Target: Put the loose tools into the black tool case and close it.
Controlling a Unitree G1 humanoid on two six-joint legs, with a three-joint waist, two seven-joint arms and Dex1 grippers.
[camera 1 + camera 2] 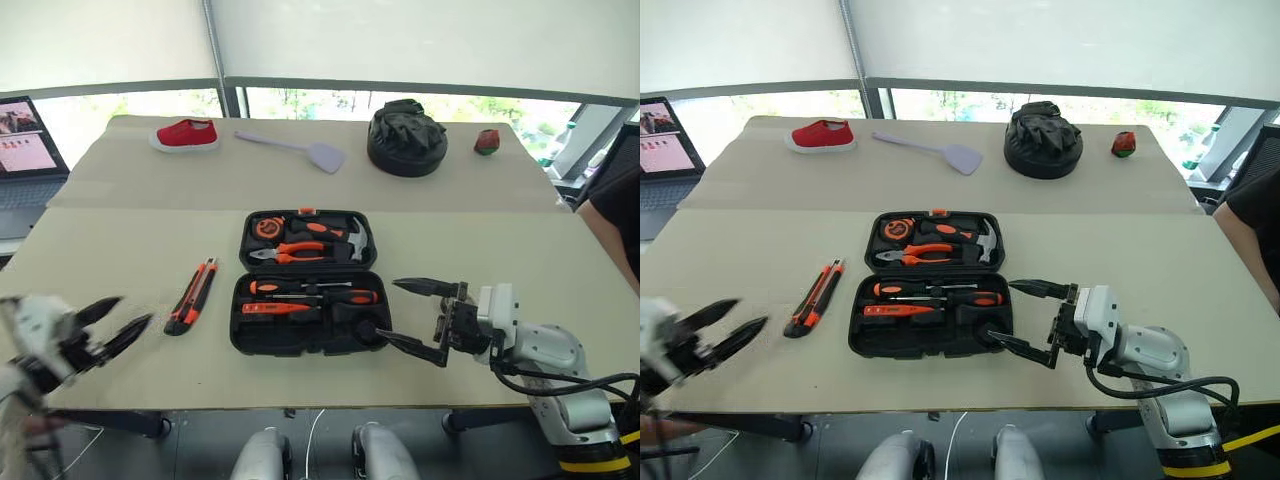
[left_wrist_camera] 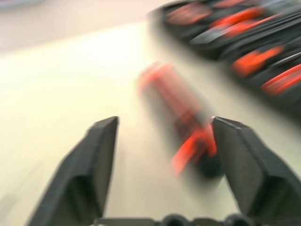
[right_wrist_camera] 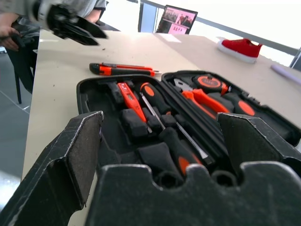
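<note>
So there's a big tan table (image 1: 120,260) with a seam running across it about a third of the way down the frame. Dead center sits the black tool case (image 1: 303,282), lying open flat on the tabletop. Just left of it, well apart from the case edge, the black-and-orange utility knife (image 1: 191,295) lies at a slight diagonal. Along the far edge, upper part of the frame: a red shoe (image 1: 185,134) at upper left, a lilac spatula (image 1: 295,150) next to it, a lumpy black fabric bundle (image 1: 405,137) right of center, and a small red object (image 1: 487,141) at upper right.
</note>
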